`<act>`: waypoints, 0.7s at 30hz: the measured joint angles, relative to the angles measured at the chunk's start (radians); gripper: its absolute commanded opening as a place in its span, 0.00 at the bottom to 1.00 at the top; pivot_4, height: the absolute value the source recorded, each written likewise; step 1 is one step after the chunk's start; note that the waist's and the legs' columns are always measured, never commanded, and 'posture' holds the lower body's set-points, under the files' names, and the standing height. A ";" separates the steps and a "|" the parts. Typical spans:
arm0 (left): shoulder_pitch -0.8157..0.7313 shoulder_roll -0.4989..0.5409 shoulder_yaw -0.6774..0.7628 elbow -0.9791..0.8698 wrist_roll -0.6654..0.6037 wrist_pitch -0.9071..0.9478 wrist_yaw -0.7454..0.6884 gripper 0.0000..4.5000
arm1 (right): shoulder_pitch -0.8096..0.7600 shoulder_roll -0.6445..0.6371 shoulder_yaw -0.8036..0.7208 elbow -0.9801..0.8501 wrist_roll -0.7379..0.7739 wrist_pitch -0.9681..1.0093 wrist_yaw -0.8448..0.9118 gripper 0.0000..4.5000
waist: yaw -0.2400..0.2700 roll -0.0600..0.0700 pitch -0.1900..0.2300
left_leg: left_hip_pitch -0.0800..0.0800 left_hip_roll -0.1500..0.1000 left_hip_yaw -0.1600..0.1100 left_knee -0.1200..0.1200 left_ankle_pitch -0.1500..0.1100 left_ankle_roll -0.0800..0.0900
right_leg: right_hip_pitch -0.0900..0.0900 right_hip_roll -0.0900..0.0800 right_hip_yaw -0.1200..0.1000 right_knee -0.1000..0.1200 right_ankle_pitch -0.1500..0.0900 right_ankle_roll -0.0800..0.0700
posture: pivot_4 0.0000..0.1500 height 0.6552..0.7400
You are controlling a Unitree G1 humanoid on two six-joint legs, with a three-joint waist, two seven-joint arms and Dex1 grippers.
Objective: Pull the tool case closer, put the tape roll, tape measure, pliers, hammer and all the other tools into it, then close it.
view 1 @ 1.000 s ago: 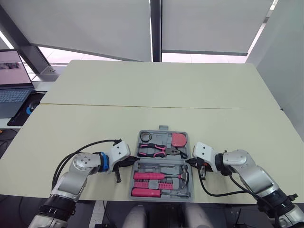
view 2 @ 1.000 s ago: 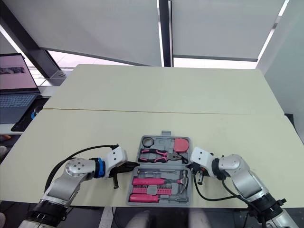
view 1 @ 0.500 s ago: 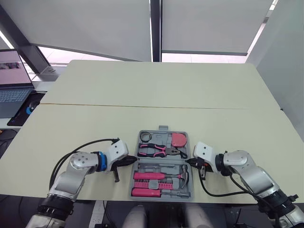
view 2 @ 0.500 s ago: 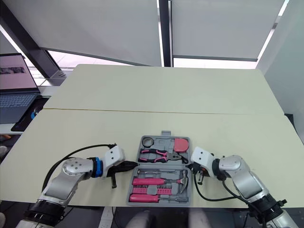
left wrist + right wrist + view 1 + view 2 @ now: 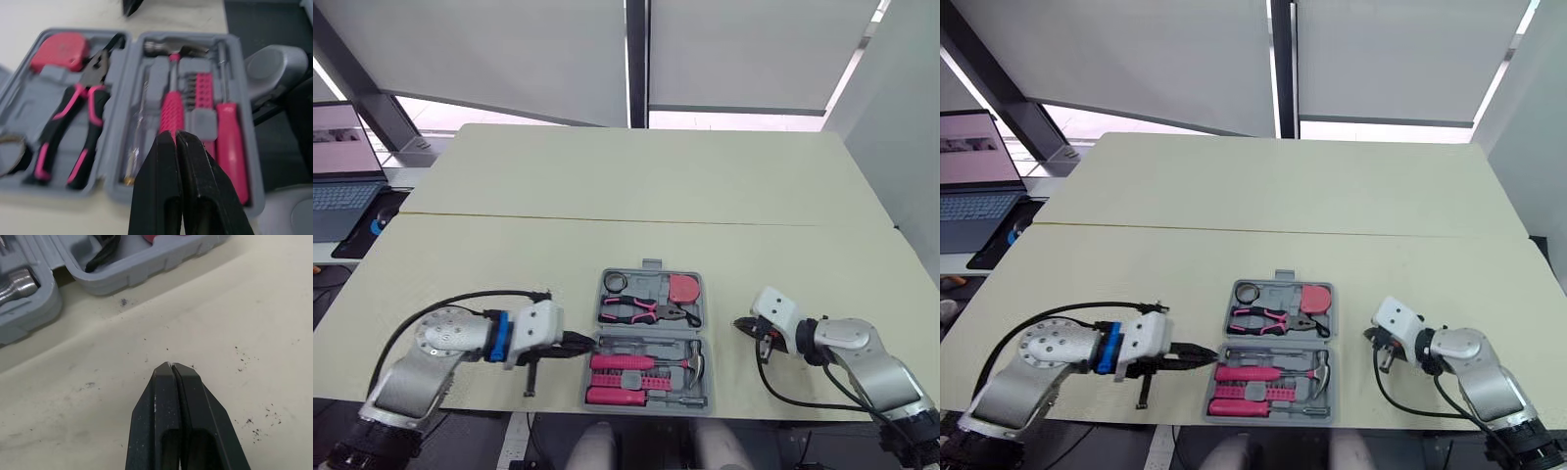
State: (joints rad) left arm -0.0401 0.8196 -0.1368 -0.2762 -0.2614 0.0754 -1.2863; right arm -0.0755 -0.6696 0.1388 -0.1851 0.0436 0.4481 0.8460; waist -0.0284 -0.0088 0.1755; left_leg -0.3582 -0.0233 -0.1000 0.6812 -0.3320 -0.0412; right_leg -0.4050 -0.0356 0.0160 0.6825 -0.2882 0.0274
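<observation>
The grey tool case lies open at the table's near edge. Its far half holds the tape roll, the pink tape measure and the pliers. The near half holds the hammer and a pink screwdriver. My left gripper is shut, its tips at the case's left edge by the hinge line. In the left wrist view it points over the hammer handle. My right gripper is shut and empty, a short way right of the case, over bare table.
A laptop and a mouse sit on a side desk at the far left. A seam crosses the table beyond the case. The table's front edge runs just below the case. Wide bare tabletop lies behind the case.
My right gripper has drawn back to the right, away from the case's edge. My left arm has swung out to the left, its tips still at the case. The case has not visibly moved.
</observation>
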 measured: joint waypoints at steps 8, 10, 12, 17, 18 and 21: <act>-0.056 -0.066 -0.143 0.112 0.127 -0.079 0.015 0.02 | 0.013 0.011 0.018 -0.034 0.007 0.030 -0.020 0.00 | 0.000 0.000 0.000 | 0.000 0.000 0.001 0.000 0.000 0.001 | 0.000 0.001 0.000 0.000 0.000 0.000 | 1.00 1.00; -0.069 -0.078 -0.153 0.133 0.134 -0.094 0.019 0.02 | 0.010 0.014 0.025 -0.034 0.007 0.032 -0.022 0.00 | 0.000 0.000 0.000 | 0.000 0.000 0.001 0.000 0.000 0.001 | 0.000 0.001 0.000 0.000 0.000 0.000 | 1.00 1.00; -0.076 -0.078 -0.166 0.147 0.147 -0.111 0.017 0.02 | 0.008 0.017 0.032 -0.034 0.007 0.032 -0.028 0.00 | -0.001 0.000 0.000 | 0.000 0.000 0.001 0.000 0.000 0.000 | 0.000 0.001 0.000 0.000 0.000 0.000 | 1.00 1.00; -0.078 -0.081 -0.193 0.173 0.170 -0.134 0.013 0.02 | 0.004 0.027 0.044 -0.034 0.003 0.035 -0.053 0.00 | 0.000 0.000 0.000 | 0.000 0.000 0.001 0.000 0.000 0.001 | 0.000 0.001 0.000 0.000 0.000 0.000 | 1.00 1.00; -0.078 -0.083 -0.193 0.174 0.171 -0.134 0.017 0.02 | 0.003 0.027 0.044 -0.034 0.003 0.038 -0.058 0.00 | 0.000 0.000 0.000 | 0.000 0.000 0.001 0.000 0.000 0.001 | 0.000 0.001 0.000 0.000 0.000 0.000 | 1.00 1.00; -0.091 -0.106 -0.201 0.196 0.177 -0.134 0.032 0.02 | -0.003 0.030 0.044 -0.034 0.003 0.046 -0.067 0.00 | 0.000 0.000 0.000 | 0.000 0.000 0.001 0.000 0.000 0.001 | 0.000 0.001 0.000 0.000 0.000 0.000 | 1.00 1.00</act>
State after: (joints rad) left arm -0.1310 0.7136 -0.3375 -0.0803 -0.0848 -0.0590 -1.2539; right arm -0.0782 -0.6401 0.1832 -0.2187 0.0467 0.4944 0.7790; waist -0.0288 -0.0090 0.1751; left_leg -0.3580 -0.0233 -0.0991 0.6814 -0.3320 -0.0406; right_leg -0.4049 -0.0342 0.0159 0.6823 -0.2880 0.0271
